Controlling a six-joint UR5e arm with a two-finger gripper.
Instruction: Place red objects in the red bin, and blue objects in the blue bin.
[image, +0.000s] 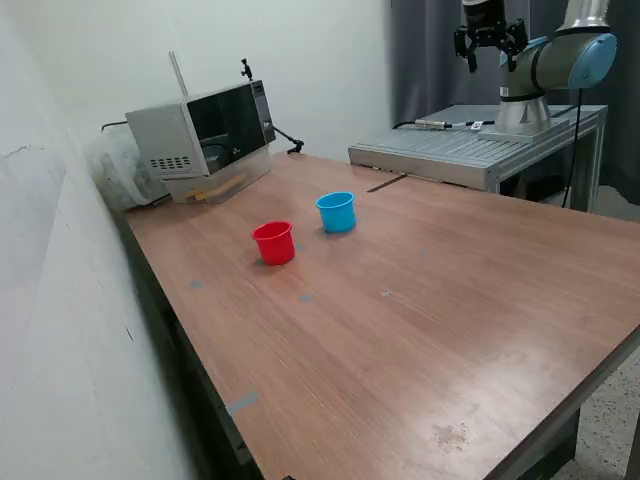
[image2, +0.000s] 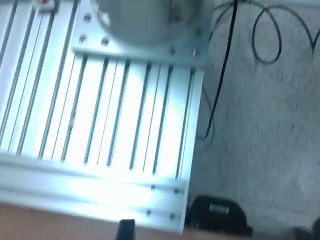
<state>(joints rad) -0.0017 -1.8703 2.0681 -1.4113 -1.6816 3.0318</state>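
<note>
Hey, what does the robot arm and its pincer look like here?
In the exterior view the arm has silver-grey tube segments with a light-blue cap on a joint, rising from a grey metal base plate. The pincer is black, with dark prongs pointing down. No markings are legible.

No legible text anywhere.

We see a small red plastic cup with a tapered round body (image: 274, 242) standing upright, mouth up, on the wooden table. Near it, toward the exterior view's right and a little farther back, stands a small light-blue plastic cup of the same shape and size (image: 337, 212), also upright. The two cups are apart, not touching.
</note>
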